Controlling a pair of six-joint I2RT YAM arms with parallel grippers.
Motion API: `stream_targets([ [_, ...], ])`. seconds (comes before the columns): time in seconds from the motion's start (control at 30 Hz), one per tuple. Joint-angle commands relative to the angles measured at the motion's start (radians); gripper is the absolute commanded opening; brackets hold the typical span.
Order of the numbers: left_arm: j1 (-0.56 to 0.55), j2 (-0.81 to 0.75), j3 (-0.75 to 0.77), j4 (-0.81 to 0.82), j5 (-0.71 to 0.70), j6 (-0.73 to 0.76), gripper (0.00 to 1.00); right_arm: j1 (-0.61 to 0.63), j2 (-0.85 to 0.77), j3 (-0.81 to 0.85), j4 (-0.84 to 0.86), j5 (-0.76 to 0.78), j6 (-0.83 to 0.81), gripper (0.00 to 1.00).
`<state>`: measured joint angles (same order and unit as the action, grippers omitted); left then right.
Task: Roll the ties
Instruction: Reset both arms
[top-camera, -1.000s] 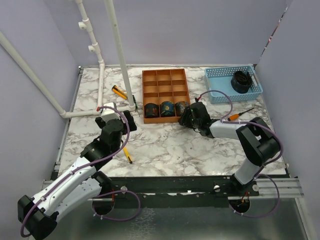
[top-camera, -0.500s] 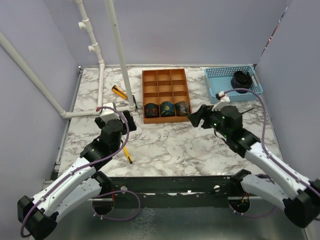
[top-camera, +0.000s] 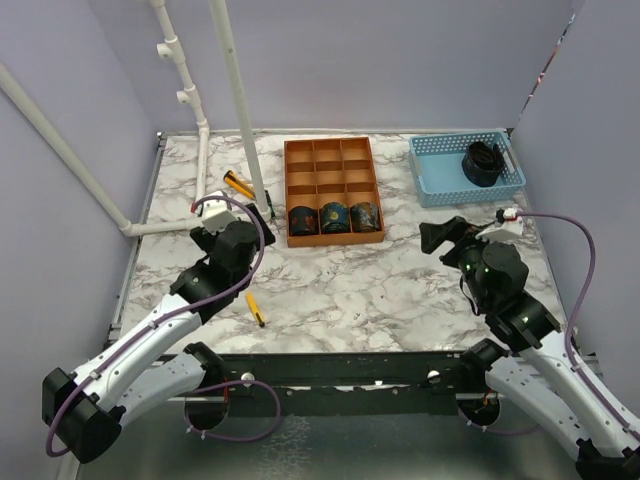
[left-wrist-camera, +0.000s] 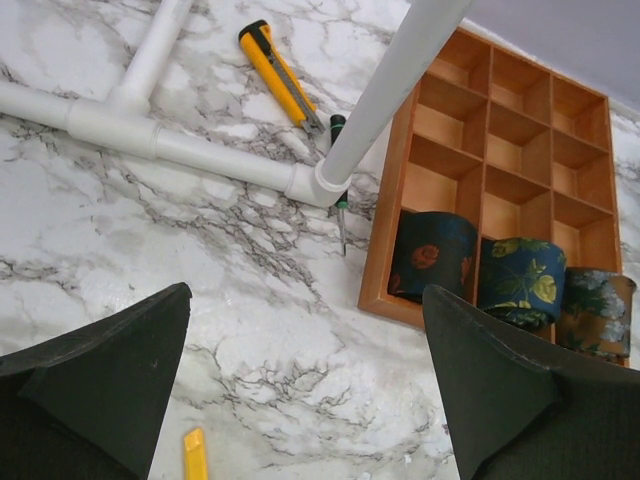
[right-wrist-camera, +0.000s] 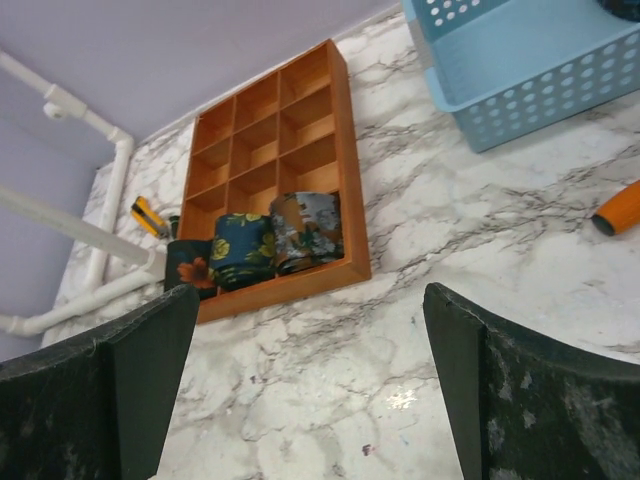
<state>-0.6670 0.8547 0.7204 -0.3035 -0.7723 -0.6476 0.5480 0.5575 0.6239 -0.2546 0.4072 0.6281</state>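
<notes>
Top external shows three rolled ties (top-camera: 334, 216) at about 3 o'clock from the left gripper (left-wrist-camera: 306, 292) and 9 o'clock from the right gripper (right-wrist-camera: 312, 290), apart from both. Each gripper is spread wide and holds nothing. One coil is dark with an orange-red flower, one blue with yellow leaves, one brownish with pale blooms. They fill the near row of a wooden tray (top-camera: 290, 190) on the desk (top-camera: 330, 280). A blue basket (top-camera: 470, 194) at the tray's 3 o'clock holds a dark coil (top-camera: 483, 163).
</notes>
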Motion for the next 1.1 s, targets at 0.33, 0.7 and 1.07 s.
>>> stream_targets([
  [0.33,0.003,0.016,-0.017,-0.08,-0.034,-0.069,0.99,-0.002,0.095,0.053,-0.049,0.193,0.016,1.0],
  [0.7,0.003,-0.059,-0.043,-0.049,-0.061,-0.056,0.99,-0.002,0.167,0.013,-0.007,0.095,-0.045,1.0],
  [1.07,0.003,-0.04,-0.054,-0.04,-0.072,-0.01,0.99,-0.002,0.163,-0.024,-0.02,0.061,-0.019,0.99],
])
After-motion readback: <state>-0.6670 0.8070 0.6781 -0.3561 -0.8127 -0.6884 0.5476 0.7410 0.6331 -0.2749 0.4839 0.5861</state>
